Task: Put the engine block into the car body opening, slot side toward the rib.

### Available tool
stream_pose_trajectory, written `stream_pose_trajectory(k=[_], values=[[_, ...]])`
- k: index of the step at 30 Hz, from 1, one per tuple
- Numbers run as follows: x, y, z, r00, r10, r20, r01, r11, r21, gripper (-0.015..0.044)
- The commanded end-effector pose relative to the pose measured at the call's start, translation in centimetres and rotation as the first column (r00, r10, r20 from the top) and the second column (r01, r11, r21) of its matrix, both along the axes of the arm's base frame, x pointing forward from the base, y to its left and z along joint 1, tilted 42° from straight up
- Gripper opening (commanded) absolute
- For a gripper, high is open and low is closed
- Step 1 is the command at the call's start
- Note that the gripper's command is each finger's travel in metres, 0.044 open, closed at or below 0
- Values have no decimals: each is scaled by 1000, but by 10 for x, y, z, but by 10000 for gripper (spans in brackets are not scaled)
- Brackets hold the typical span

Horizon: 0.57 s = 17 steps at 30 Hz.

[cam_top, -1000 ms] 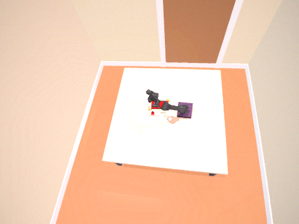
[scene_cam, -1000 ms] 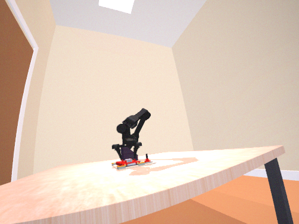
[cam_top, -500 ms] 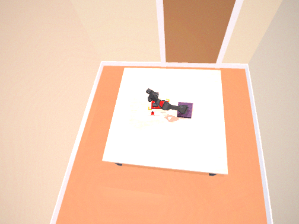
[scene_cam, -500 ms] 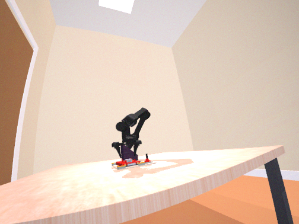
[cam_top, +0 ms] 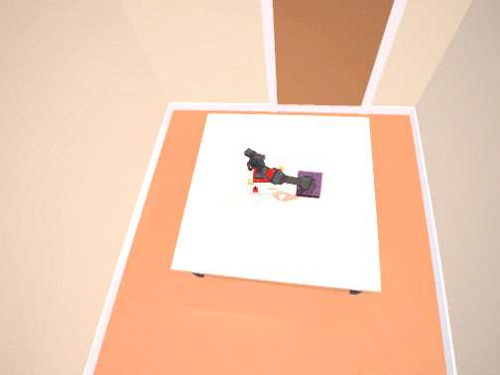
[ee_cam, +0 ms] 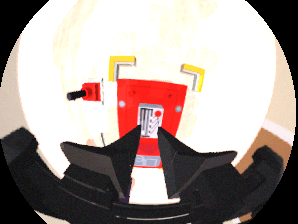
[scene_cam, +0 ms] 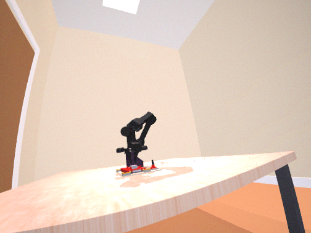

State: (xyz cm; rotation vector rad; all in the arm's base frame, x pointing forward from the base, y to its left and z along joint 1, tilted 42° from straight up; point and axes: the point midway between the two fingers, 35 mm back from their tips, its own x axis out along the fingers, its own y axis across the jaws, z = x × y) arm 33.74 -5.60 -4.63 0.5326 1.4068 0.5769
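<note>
The red car body lies flat on the table. The engine block, light grey with dark stripes and a red round spot, sits in its opening. Whether it is fully down, and which side faces the rib, I cannot tell. My gripper points down just above the block. Its fingers are partly open, with a narrow gap between the tips. The tips overlap the lower part of the block in the wrist view, and nothing shows held between them. The top view hides the fingertips behind the arm.
A red piece with a black stick stands beside the car body. Yellow and grey corner brackets lie around the car body. The arm's purple base stands farther right in the top view.
</note>
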Motion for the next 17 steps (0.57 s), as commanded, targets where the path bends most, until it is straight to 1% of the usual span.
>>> stream_pose_trajectory(k=[1,17], values=[[0,0,0,1000,6,1,-6,1000,-4,0],[0,0,0,1000,6,1,-6,1000,-4,0]])
